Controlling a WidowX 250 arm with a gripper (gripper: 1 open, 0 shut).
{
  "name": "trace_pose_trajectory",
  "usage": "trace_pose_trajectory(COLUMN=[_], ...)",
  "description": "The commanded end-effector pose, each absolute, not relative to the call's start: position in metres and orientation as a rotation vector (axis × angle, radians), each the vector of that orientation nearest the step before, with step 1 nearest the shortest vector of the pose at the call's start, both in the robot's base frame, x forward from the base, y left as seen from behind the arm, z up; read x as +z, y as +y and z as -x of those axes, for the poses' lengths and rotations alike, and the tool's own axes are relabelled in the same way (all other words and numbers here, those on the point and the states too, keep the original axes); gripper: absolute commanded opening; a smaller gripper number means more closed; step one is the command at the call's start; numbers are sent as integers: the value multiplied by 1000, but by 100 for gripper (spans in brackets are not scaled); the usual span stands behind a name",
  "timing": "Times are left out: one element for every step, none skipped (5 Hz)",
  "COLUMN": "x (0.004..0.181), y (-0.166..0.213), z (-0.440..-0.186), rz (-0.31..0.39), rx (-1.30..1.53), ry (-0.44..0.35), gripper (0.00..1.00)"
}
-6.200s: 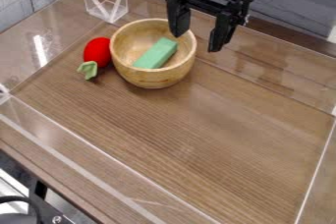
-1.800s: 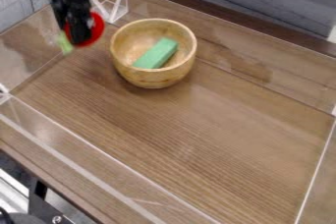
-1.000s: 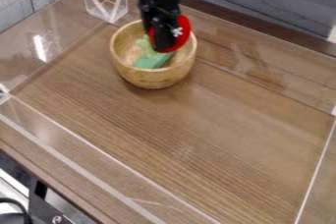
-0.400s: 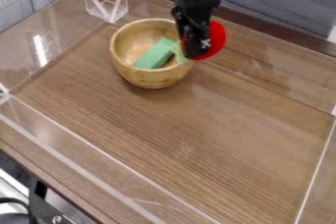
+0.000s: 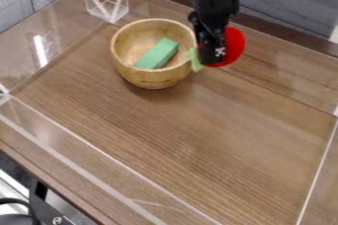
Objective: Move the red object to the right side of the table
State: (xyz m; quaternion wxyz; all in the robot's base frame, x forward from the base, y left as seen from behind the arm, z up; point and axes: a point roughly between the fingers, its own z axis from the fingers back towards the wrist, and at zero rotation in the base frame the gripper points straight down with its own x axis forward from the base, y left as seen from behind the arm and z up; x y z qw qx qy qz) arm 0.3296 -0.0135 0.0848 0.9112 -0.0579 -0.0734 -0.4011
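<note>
A lab test bench: wood-grain table point(image 5: 199, 160) fenced by clear acrylic walls point(image 5: 106, 5).

small round bright red toy fruit point(image 5: 230, 45) with a green leafy stem, held in the air above the brown wood-grain bench point(image 5: 199, 140), right of centre.

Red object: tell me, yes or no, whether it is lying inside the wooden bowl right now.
No: the red object is clamped in the gripper just right of the wooden bowl, which holds only the green block.
</note>
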Motion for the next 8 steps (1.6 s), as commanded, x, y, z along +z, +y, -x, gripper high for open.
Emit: trace_pose_trajectory(x=[100, 91, 82, 66, 52, 56, 62, 77], y=[-18, -21, -28, -37, -44, -59, -69, -58], z=[-331, -329, -333, -337, -342, -338, -334, -337], rz=[101, 114, 127, 152, 166, 177, 182, 177], rx=[-864, -880, -908, -938, -944, -942, -932, -869], ry=[-224, -222, -219, -204, -188, -188, -192, -198], gripper=[0, 0, 0, 0, 0, 0, 0, 0])
